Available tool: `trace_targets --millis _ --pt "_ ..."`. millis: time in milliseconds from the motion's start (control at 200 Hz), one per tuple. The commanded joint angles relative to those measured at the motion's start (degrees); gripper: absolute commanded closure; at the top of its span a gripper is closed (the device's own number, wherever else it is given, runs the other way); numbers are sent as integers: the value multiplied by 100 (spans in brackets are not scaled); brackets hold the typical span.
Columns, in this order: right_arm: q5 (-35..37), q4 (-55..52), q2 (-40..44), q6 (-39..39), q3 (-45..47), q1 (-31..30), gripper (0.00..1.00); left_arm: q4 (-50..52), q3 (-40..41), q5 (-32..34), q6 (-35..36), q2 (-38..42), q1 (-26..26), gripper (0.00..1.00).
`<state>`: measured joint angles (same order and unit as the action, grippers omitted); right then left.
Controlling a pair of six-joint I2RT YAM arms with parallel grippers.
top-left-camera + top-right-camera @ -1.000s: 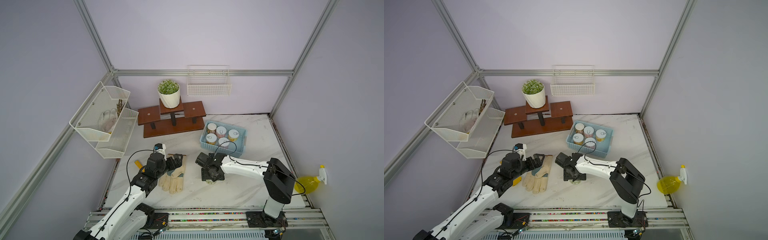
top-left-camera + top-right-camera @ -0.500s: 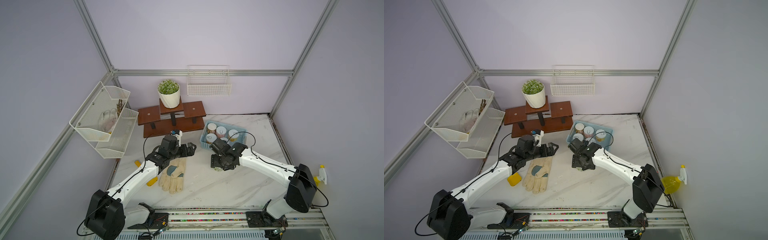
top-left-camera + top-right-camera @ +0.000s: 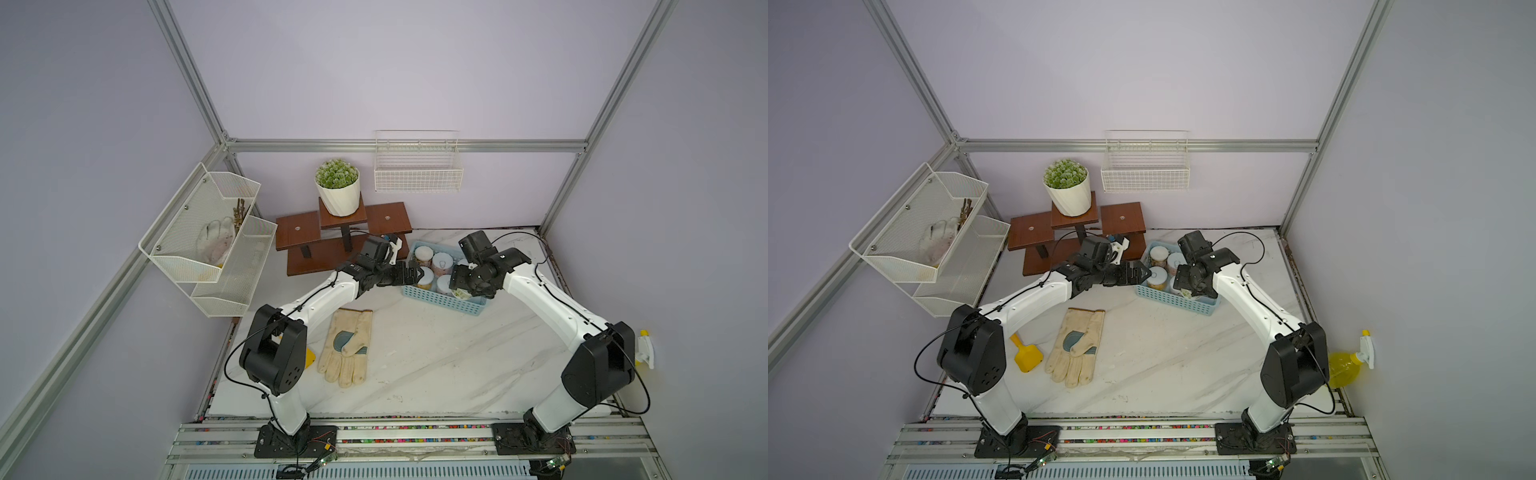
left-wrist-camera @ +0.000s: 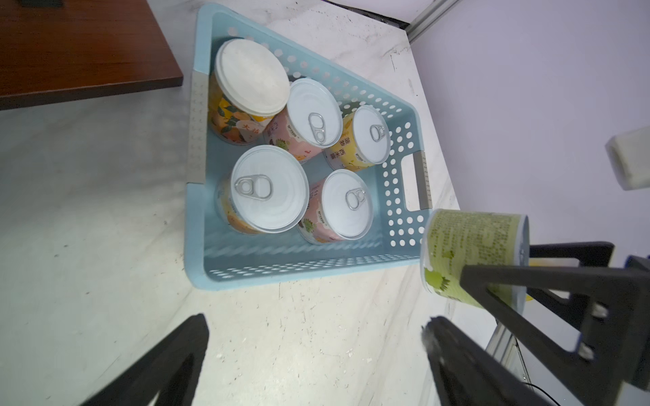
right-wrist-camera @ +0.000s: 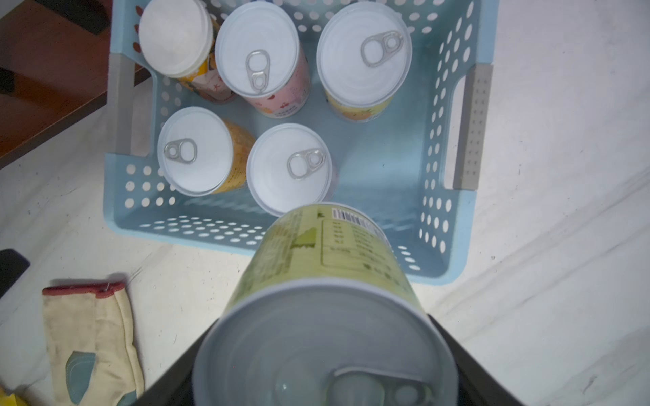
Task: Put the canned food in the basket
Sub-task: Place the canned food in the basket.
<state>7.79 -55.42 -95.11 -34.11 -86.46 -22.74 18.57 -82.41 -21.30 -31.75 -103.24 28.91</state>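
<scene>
- The right pincer (image 3: 467, 289) is clenched on a green-labelled tin (image 5: 327, 267), gripping its sides. The tin is tipped so that its pull-tab lid faces the wrist camera.
- That tin hangs over the near right corner of the basket (image 3: 440, 297), above the rim.
- The left pincer (image 3: 411, 274) is released, with its jaws spread wide and nothing between them. It sits at the basket's left end.
- Five tins (image 4: 271, 189) stand upright inside the light blue basket, crowded toward its left and far sides. The white-topped tin (image 4: 251, 75) is in the far left corner.
- The basket rests on the far part of the marble bench (image 3: 436, 361), just right of the wooden stand (image 3: 307, 249).
- A work glove (image 3: 347, 347) lies nearer on the bench, with a yellow scoop (image 3: 1026, 355) to its left.
</scene>
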Motion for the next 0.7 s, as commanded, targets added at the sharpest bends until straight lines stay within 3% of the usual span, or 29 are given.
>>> trace_targets --millis 0,225,460,695 --pt "-125 10 -244 288 -387 242 33 220 -574 -711 234 -212 18 0" --pt "-173 -140 -755 443 -866 714 32 -2 -1160 -1592 609 -622 133 0" --pt "-439 -315 -1158 588 -1210 1068 32 -385 -1046 -1564 1501 -552 332 0" --pt "-229 -548 -1504 642 -1482 1078 32 -478 -920 -1078 2109 -426 335 0"
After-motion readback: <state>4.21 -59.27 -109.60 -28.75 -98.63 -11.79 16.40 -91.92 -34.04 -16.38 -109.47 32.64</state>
